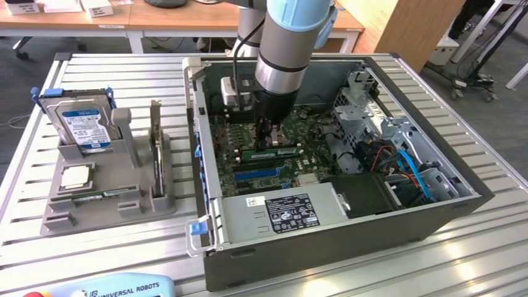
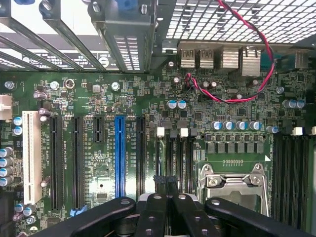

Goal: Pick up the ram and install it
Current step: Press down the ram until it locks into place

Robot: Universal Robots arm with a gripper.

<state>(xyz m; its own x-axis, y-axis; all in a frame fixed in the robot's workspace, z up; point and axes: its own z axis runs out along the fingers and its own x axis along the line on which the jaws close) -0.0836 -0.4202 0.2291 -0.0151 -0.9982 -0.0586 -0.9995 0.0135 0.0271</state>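
One arm (image 1: 281,55) upright, plunged into the computer case (image 1: 330,241).

The arm (image 1: 285,55) goes out past the top of the exterior view and hides part of the green board (image 1: 247,133) inside the computer case (image 1: 330,247). In the wrist view the fingers (image 2: 154,207) are cut off by the picture's edge, and the strip between their tips is too small to tell what it is. The blue pendant (image 1: 115,288) at the desk's (image 1: 123,247) near edge is cut off too.
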